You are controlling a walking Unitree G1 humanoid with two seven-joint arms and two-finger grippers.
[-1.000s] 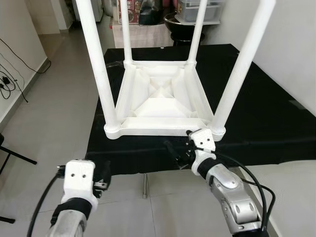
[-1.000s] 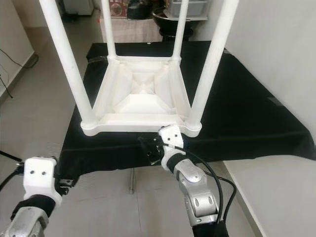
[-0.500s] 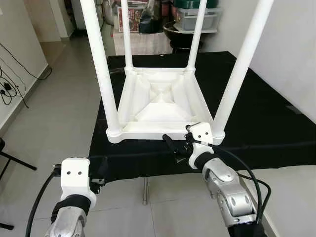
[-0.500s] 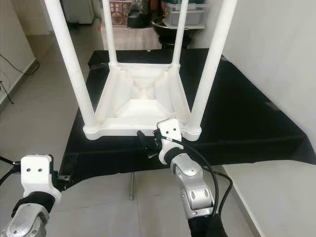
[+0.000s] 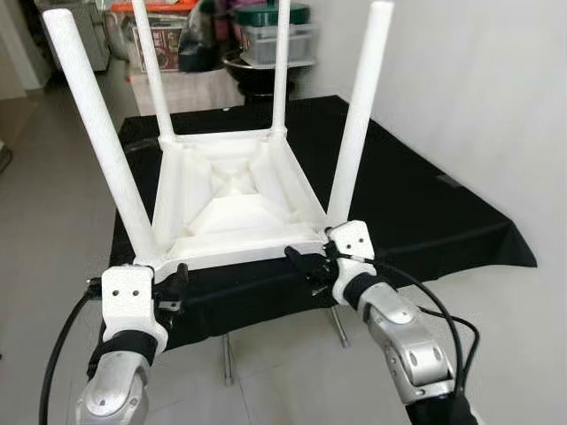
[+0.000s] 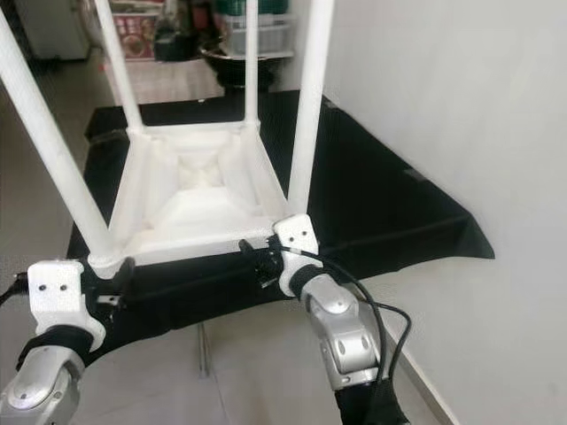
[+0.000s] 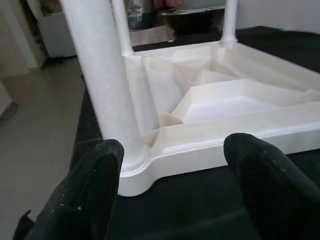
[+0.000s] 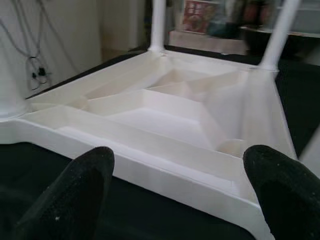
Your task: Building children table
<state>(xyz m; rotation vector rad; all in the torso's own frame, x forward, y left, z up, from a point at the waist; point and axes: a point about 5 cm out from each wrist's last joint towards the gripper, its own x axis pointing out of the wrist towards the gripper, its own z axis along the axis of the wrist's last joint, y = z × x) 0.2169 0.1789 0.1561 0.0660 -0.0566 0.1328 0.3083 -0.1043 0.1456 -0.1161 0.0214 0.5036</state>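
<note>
A white plastic children's table (image 5: 232, 209) lies upside down on a black-covered table (image 5: 425, 208), its four legs pointing up. My left gripper (image 5: 170, 288) is open just in front of the near-left corner, below the near-left leg (image 5: 102, 142). In the left wrist view its fingers (image 7: 85, 200) flank that corner and the near rim (image 7: 210, 150). My right gripper (image 5: 306, 264) is open at the near rim, beside the near-right leg (image 5: 359, 115). In the right wrist view its fingers (image 8: 75, 200) straddle the rim (image 8: 165, 170) without touching it.
A white wall (image 5: 496, 88) runs close along the right. Storage bins and a dark bowl (image 5: 257, 71) stand behind the black-covered table. Tiled floor (image 5: 35, 221) lies to the left and beneath me, with the support's metal legs (image 5: 226, 363) near my arms.
The camera has turned, shifting the scene left. Both grippers have come up closer to the upturned table's near rim, the left one rising toward the near-left corner.
</note>
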